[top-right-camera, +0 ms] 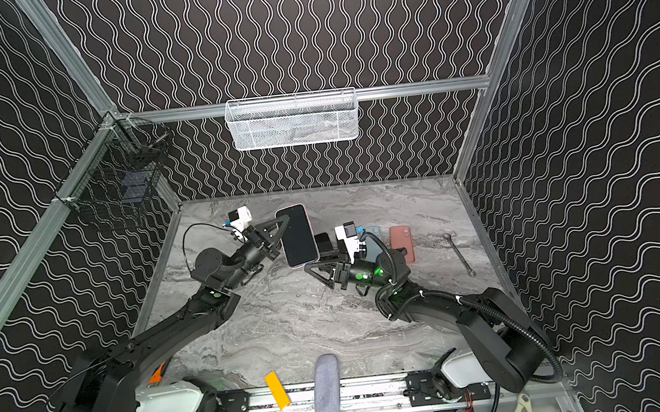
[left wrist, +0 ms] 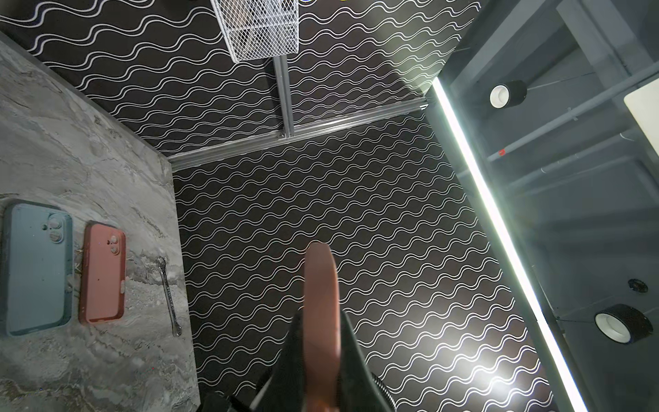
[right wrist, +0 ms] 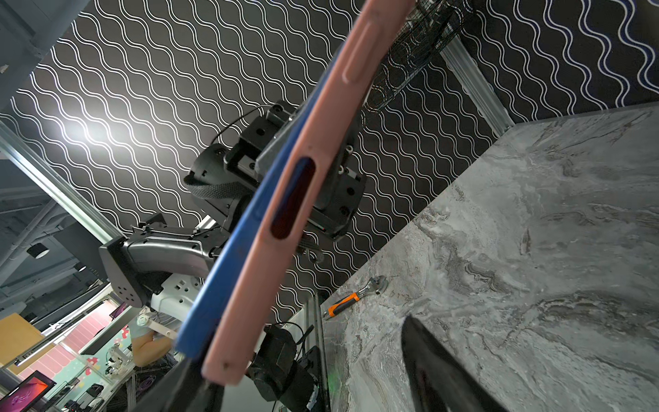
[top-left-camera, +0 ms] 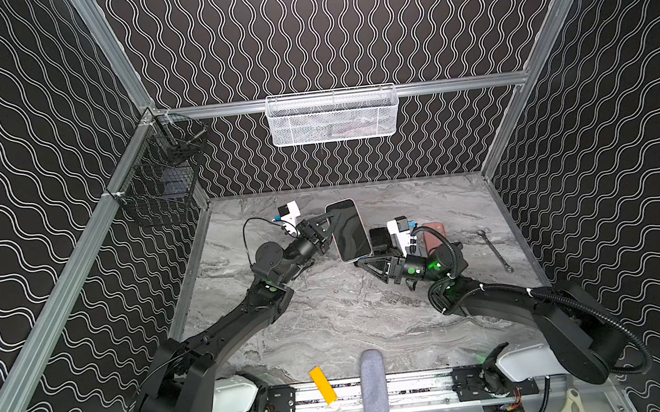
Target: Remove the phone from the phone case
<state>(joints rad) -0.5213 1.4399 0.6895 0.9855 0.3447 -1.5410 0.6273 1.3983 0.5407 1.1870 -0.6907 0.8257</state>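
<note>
One wrist view shows phone [right wrist: 228,271] edge, blue; left tool [top-left-camera: 331,225] clamps phone case [left wrist: 321,285]; right tool [top-left-camera: 366,249] wide.

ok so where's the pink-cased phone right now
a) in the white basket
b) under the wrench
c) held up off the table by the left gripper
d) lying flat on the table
c: in a top view the left gripper is shut on the side edge of the pink-cased phone, lifted above the table.
</note>
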